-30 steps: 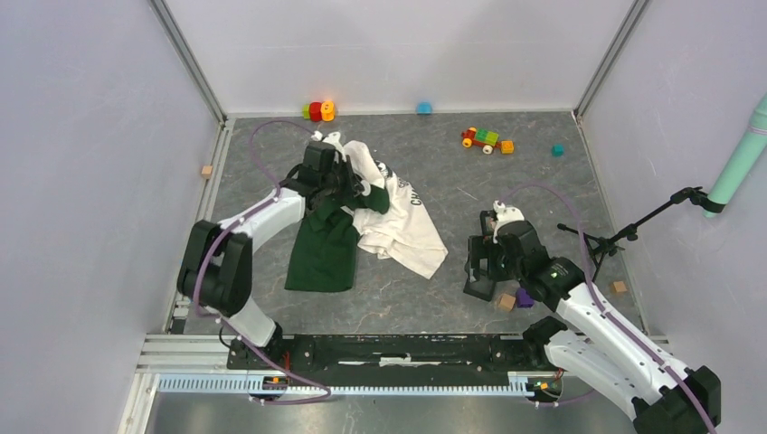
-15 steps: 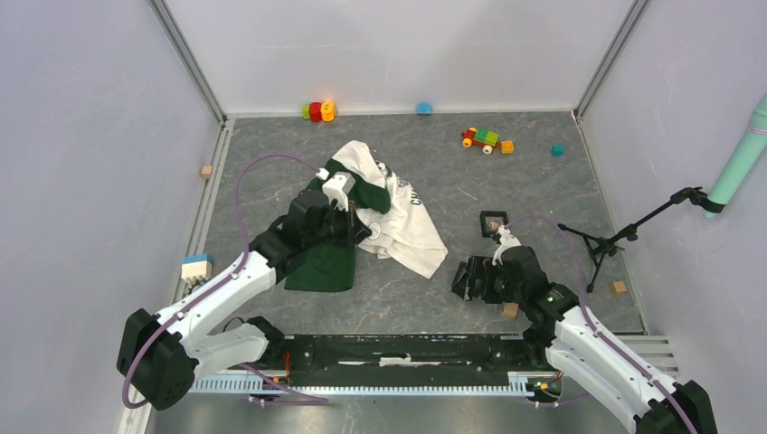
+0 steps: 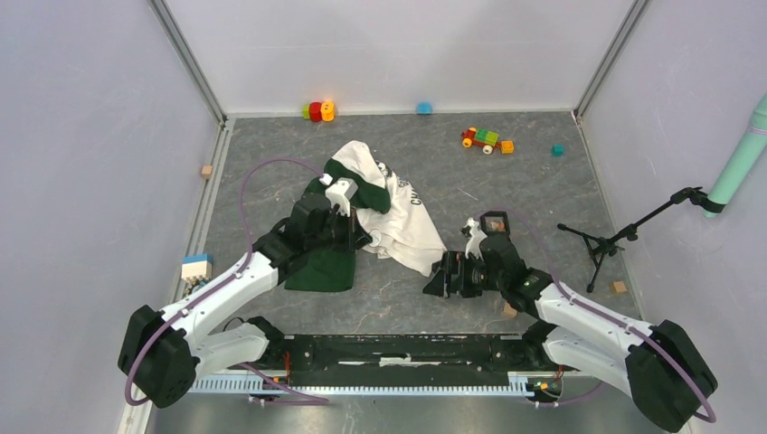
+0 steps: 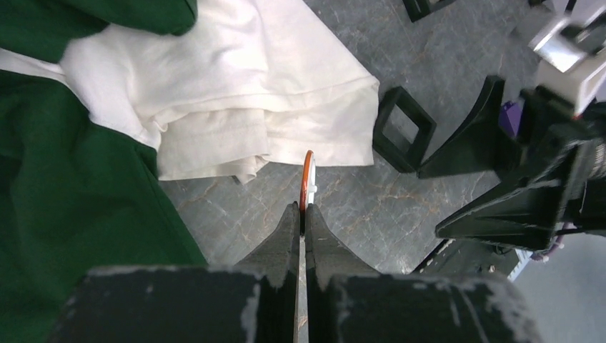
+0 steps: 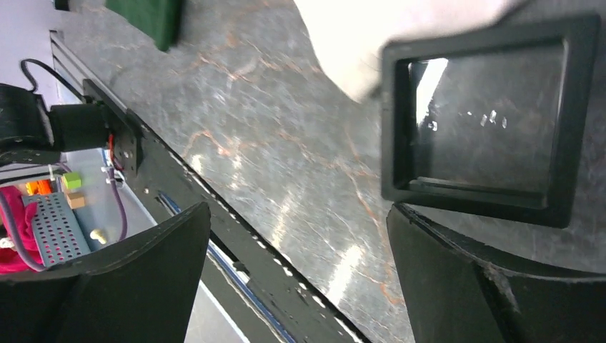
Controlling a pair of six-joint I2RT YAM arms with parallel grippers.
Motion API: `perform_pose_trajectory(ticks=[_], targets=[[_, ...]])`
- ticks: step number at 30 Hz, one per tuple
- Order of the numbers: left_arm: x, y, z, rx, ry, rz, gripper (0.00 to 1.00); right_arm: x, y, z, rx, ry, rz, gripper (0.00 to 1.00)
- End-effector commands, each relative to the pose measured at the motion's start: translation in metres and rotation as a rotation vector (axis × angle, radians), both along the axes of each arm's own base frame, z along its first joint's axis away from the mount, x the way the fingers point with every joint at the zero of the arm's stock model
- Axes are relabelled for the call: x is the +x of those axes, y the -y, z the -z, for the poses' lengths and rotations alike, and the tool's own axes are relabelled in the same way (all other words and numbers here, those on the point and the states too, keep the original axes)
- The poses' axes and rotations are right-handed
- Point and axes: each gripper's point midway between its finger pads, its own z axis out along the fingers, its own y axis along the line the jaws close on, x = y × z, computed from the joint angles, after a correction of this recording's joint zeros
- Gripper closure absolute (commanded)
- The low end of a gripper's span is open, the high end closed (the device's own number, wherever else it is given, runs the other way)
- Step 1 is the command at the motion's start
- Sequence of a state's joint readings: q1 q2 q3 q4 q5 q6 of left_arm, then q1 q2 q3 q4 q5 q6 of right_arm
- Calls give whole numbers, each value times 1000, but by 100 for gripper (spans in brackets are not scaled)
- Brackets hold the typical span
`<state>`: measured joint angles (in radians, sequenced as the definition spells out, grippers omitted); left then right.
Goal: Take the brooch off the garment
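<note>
Bench [image 3: 506, 181]: grey marbled surface inside pale walls, with both arms mounted at its near edge.
Garment [image 3: 398, 231]: a shirt crumpled left of centre. The dark green half lies toward the left arm and the cream-white half, with dark lettering, spreads to the right.
Left end effector [image 4: 301, 211]: over the seam between green and white cloth, fingers pressed together and pinching the brooch at their tips.
Right end effector [image 5: 296, 214]: low over bare bench near the shirt's white corner, fingers spread wide with nothing between them.
Stand [image 3: 624, 237]: a thin black tripod near the right wall.
Toy car [image 3: 487, 139]: bright blocks on wheels, toward the back right.
Red and yellow toy [image 3: 318, 110]: against the back wall.
Black square frame [image 4: 382, 125]: just beside the white hem and next to the right end effector.
Wooden cube [image 3: 207, 171]: at the left edge, well apart from the shirt.
Brooch [image 4: 307, 179]: a small white disc with an orange edge, seen edge-on, standing up from the left fingertips. Its top meets the white hem in the wrist view, and I cannot tell whether they touch.
</note>
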<state>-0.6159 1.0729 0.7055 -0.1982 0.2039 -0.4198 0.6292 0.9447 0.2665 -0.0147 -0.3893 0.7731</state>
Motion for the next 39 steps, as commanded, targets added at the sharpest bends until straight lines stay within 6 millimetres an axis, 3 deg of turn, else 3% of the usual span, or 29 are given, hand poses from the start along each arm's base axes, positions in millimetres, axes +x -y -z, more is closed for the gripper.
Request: perform_pose_trajectory(ticks=[1,5,11,21,27,39], targets=[[-9,15,-4,-40,61,103,98,28,-5,-50,-69,203,-72,2],[-15,17,0,-41,94,118,98,27,14,-58,-225,270,-172,2],[-27,29,0,-41,222,200,98,53,57,-49,-525,306,-86,2],[-28,18,11,5,374,199,98,59,49,-13,-606,301,-219,2],[-19,9,20,73,361,144,98,69,50,-6,-669,316,-204,2],[-18,12,28,98,338,154,98,68,36,4,-672,311,-253,2]])
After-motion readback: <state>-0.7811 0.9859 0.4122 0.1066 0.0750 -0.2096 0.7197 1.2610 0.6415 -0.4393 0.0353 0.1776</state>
